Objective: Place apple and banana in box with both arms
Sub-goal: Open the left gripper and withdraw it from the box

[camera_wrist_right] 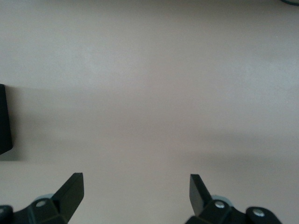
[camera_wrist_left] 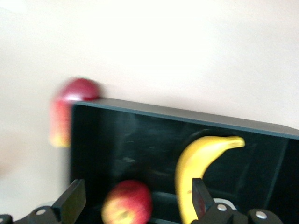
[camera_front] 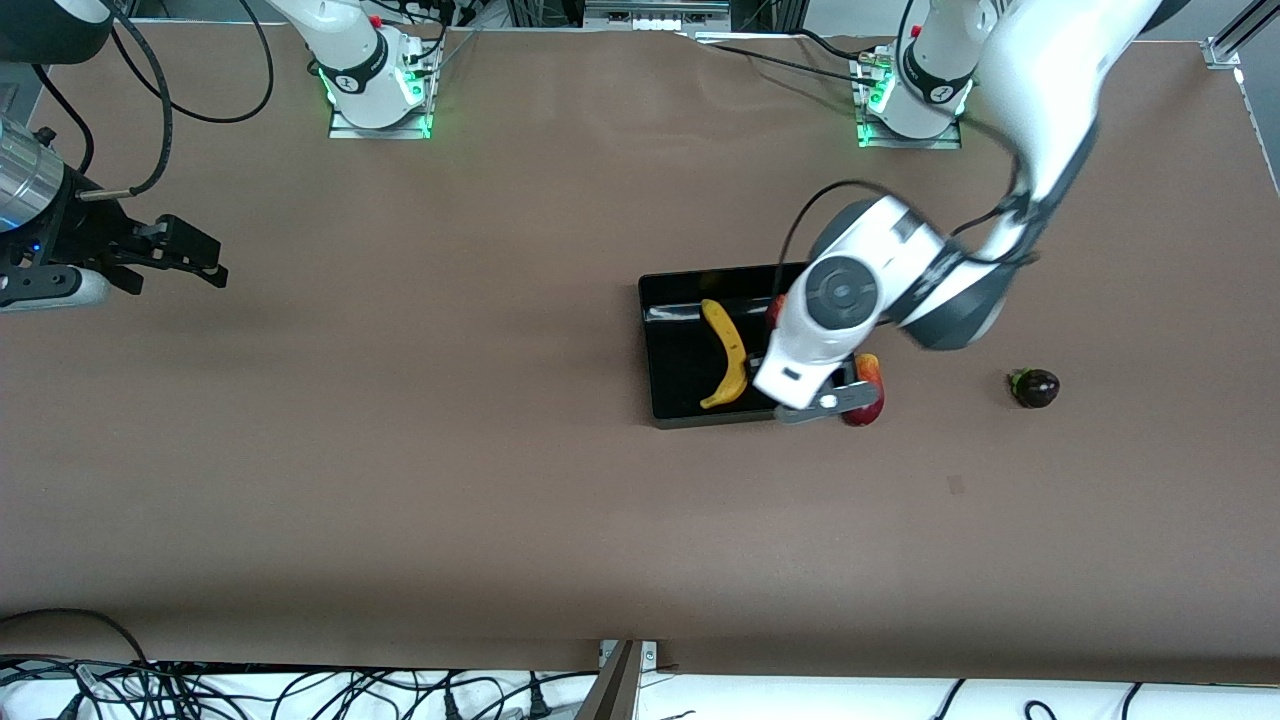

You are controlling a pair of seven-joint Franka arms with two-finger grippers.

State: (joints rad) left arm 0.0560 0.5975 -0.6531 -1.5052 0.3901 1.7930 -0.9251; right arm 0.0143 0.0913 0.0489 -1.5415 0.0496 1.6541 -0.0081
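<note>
A brown worktop [camera_front: 500, 480] carries one black box [camera_front: 665, 350], in which one banana [camera_front: 727, 352] and one apple [camera_wrist_left: 127, 203] are seen lying. The left pincer [camera_wrist_left: 136, 199] hangs over the box, spread wide, the apple loose beneath it. The right pincer [camera_wrist_right: 135, 193], also wide and empty, waits over bare worktop toward the right arm's end. A straight lift is advised, so neither fruit is nudged. One red-yellow fruit [camera_front: 866, 392] rests against the box's outside; one dark fruit [camera_front: 1035, 387] lies apart.

The right gripper [camera_wrist_right: 135, 193] hangs over bare brown table [camera_wrist_right: 154, 93] with its two black fingers [camera_wrist_right: 72, 191] spread wide apart and nothing between them. A black corner of the box [camera_wrist_right: 3, 121] shows at the frame edge.
</note>
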